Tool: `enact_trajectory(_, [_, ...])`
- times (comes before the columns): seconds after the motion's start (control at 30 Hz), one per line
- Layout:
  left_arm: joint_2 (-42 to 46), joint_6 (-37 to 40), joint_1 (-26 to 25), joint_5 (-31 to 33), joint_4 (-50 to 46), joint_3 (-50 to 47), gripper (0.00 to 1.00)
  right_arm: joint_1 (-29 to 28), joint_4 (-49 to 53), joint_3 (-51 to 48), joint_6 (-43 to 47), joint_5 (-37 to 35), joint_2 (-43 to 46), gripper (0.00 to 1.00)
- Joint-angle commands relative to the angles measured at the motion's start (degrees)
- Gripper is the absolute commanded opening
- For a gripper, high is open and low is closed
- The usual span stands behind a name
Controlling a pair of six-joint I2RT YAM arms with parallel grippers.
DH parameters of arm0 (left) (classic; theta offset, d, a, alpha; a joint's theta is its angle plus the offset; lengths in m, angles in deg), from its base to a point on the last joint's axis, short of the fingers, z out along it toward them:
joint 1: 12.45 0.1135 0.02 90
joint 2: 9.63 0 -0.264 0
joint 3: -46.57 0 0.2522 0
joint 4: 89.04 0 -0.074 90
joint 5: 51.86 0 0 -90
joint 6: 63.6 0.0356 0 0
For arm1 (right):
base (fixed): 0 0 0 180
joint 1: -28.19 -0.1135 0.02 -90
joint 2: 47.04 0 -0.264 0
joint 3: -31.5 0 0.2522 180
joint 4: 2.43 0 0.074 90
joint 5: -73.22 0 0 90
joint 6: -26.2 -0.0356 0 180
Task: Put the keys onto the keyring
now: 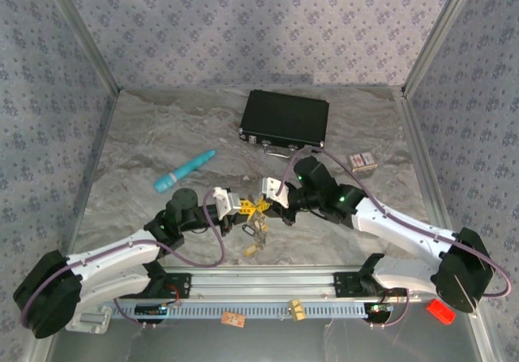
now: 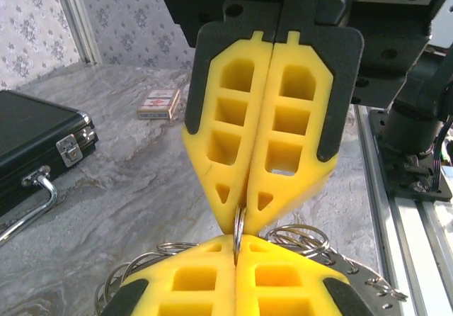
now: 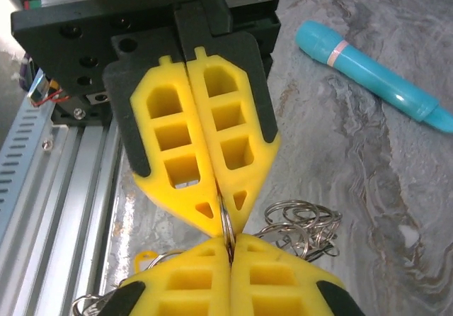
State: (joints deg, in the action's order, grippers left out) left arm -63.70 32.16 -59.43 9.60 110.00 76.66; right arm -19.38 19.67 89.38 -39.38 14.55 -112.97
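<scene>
pinching | left jaws and right jaws closed tip to tip on one thin ring (image 2: 239, 227) | keyring (image 2: 369, 278) beside them

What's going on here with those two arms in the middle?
Two robot arms meet tip to tip over the middle of the table. The left gripper and the right gripper are both shut on the same thin metal ring, seen edge-on between them. More wire rings bunch beside it, and small keys sit just beneath. I can't tell whether any key is threaded on.
</scene>
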Motion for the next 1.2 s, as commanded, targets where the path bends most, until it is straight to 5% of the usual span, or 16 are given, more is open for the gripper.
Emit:
enact_trajectory(0.0, [0.4, -1.1, -0.2, 0.5, 2.4, 1.2, 0.23, -0.8, 0.8, 1.7, 0.9, -1.5, -0.5, 0.0])
enact_trajectory(0.13, [1.6, 1.3, -0.3, 2.4, -6.0, 3.0, 0.34, -2.2, 11.1, 6.0, 6.2, -6.6, -1.2, 0.0])
enact_trajectory(0.37, [0.5, 3.3, -0.3, 1.7, -11.0, 5.0, 0.22, -5.6, 22.5, 13.7, 12.1, -12.9, -5.2, 0.0])
enact_trajectory(0.53, [-0.3, 3.6, -0.2, 0.2, -10.1, 5.4, 0.16, -6.7, 22.0, 15.3, 12.0, -12.5, -6.0, 0.0])
enact_trajectory(0.67, [0.3, 3.1, -0.3, -1.1, -7.8, 4.6, 0.0, -6.7, 20.1, 14.8, 10.8, -11.9, -5.6, 0.04])
enact_trajectory(0.8, [0.9, 1.4, -0.3, -1.9, -3.3, 3.0, 0.0, -3.2, 12.4, 8.9, 6.9, -6.2, -1.5, 0.22])
enact_trajectory(1.17, [0.9, -2.2, -0.2, -2.8, 4.9, 0.4, 0.0, 1.1, 4.0, 2.7, 2.1, 1.4, -0.3, 0.23])
